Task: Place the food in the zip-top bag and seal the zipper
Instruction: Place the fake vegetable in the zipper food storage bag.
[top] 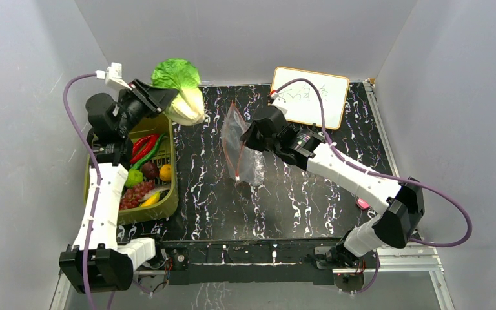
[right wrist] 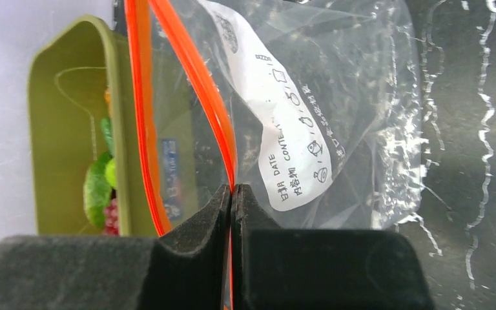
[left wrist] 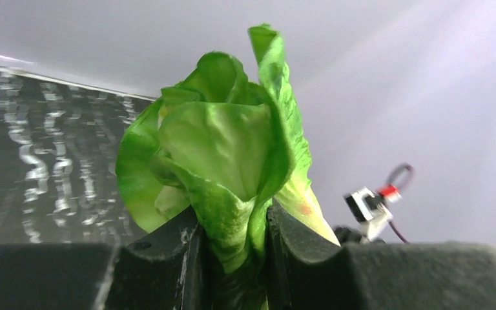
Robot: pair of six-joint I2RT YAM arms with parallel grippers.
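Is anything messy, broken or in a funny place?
Nothing looks spilled or broken. One small pink thing, too small to identify, lies alone on the black marbled table beside the right arm, far from the olive-green plastic basket of toy food.

The cabbage (top: 179, 90) is bright green at the leaf tips and pales to creamy white at the base. The bag (top: 244, 155) is clear, with an orange-red strip (right wrist: 197, 84) along its mouth and a white label (right wrist: 284, 129) printed in black. The basket (top: 173, 187) is olive green, and in it are a red chilli (top: 141, 143), an orange (top: 165, 172), purple grapes (top: 135, 194) and a yellow banana (top: 150, 199). The worktop (top: 297, 200) is black with white marble veins. The left tool (left wrist: 236, 232) and right tool (right wrist: 232, 194) are black.
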